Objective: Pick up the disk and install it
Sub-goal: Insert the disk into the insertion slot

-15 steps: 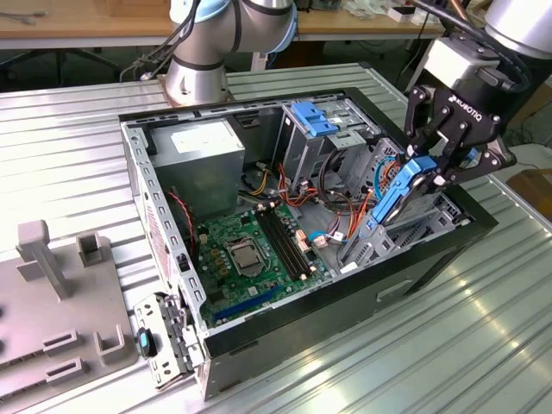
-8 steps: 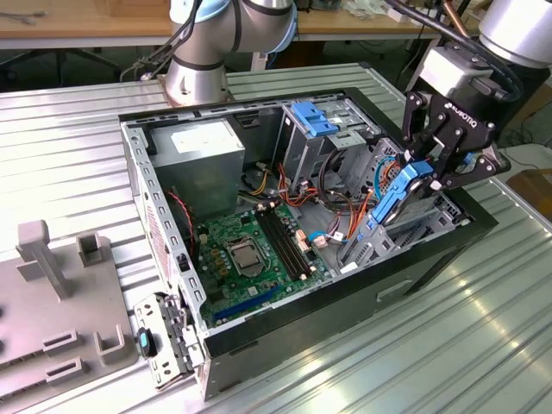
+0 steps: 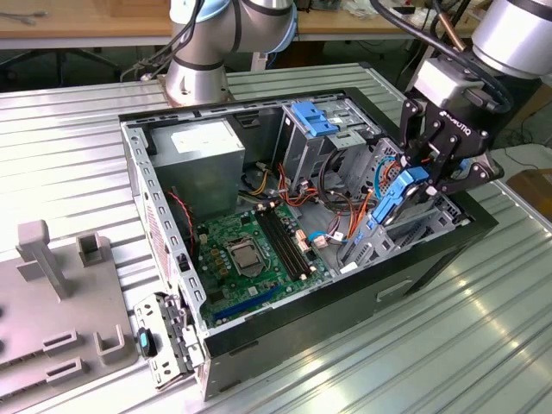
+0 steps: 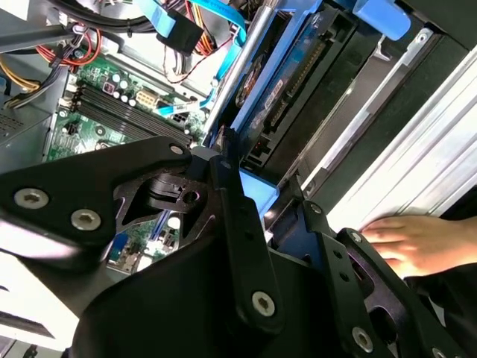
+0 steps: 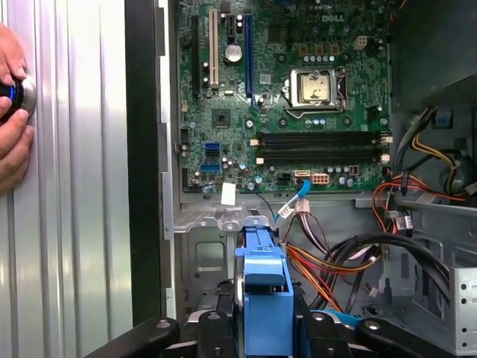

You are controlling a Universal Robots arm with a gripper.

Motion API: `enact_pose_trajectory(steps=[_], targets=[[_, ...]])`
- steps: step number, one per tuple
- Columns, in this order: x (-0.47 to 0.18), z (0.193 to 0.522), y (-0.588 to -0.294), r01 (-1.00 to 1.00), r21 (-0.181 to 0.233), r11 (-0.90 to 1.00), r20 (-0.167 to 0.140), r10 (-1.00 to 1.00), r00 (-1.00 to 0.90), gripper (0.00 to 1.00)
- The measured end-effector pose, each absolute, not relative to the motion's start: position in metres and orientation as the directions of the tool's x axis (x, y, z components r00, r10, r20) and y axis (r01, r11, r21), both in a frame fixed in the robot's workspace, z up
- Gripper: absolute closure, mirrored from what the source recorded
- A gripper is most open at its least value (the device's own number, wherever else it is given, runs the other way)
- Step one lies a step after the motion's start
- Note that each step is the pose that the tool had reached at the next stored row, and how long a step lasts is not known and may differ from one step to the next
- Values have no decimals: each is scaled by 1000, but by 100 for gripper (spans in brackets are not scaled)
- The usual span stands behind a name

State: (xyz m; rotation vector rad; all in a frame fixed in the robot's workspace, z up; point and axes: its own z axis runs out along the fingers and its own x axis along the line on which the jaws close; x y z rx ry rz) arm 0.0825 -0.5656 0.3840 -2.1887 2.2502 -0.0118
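Observation:
The disk (image 3: 398, 197), dark with bright blue rails, stands on edge in the drive bay area at the exterior view's right end of the open computer case (image 3: 159, 216). My gripper (image 3: 420, 177) is shut on its upper end from above. In the first wrist view the disk's blue rail (image 5: 262, 280) runs between the black fingers (image 5: 212, 324), with the motherboard beyond. The second wrist view has the disk (image 4: 292, 82) running away from the gripper (image 4: 261, 188) into a dark slot beside the case wall.
Inside the case are a grey power supply (image 3: 203, 151), a metal drive cage with a blue clip (image 3: 315, 121), a motherboard (image 3: 250, 250) and loose cables (image 3: 341, 220). A person's hand (image 5: 11, 112) rests on the ribbed table beside the case. A grey fixture (image 3: 52, 293) stands at the exterior view's left.

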Motion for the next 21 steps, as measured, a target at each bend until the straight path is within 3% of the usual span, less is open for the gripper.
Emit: enact_pose_trajectory(steps=[21], targets=[[83,361,-566,-1000,-7,28,3,-1000,-28,63]])
